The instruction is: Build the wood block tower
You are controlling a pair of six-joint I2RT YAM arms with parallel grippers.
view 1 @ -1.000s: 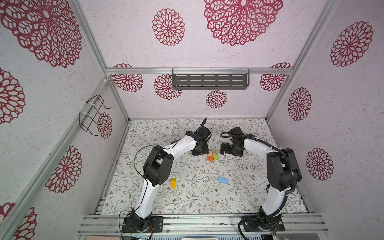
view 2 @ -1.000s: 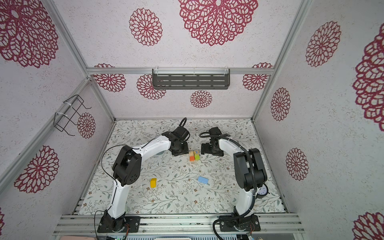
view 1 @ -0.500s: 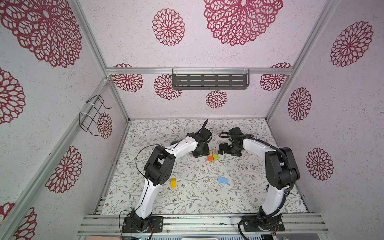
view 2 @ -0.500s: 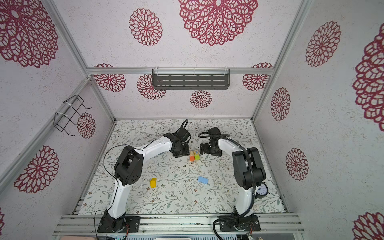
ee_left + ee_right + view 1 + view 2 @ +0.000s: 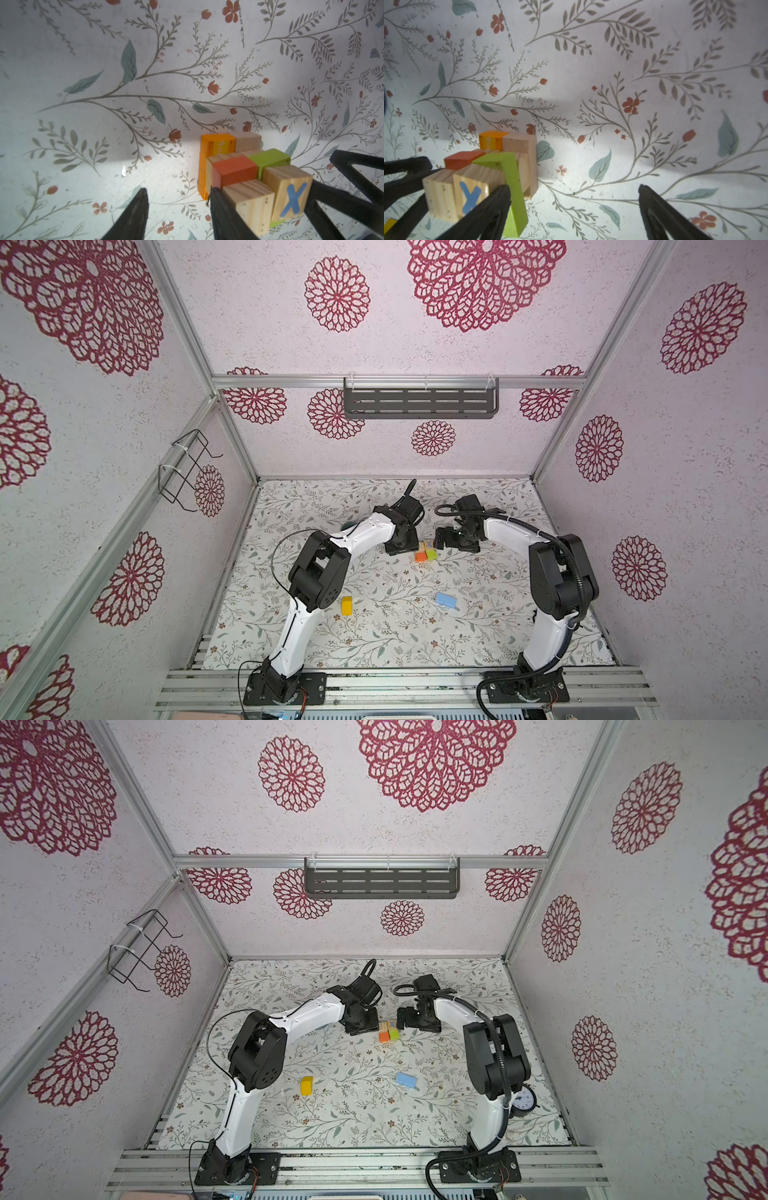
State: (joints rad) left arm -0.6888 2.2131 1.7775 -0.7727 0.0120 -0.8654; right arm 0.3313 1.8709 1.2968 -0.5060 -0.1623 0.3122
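Note:
The tower (image 5: 426, 552) (image 5: 389, 1032) stands mid-table between both grippers. In the left wrist view its red block (image 5: 234, 170), green block (image 5: 268, 159), a plain cube (image 5: 249, 197) and a cube with a blue X (image 5: 291, 195) sit over an orange oblong (image 5: 204, 162). My left gripper (image 5: 178, 193) (image 5: 409, 547) is open and empty, one finger against the tower's side. My right gripper (image 5: 574, 188) (image 5: 441, 540) is open and empty on the opposite side, one finger (image 5: 492, 205) against the green block (image 5: 512, 182). A yellow block (image 5: 346, 605) and a blue block (image 5: 446, 600) lie loose nearer the front.
A black alarm clock (image 5: 523, 1100) shows behind the right arm's base. A sliver of a teal cup (image 5: 347, 526) peeks out behind the left arm. A wire basket (image 5: 187, 468) hangs on the left wall and a dark shelf (image 5: 419, 400) on the back wall.
My right gripper has moved left, up against the tower. The left gripper has shifted slightly closer to it. The loose blocks have not moved.

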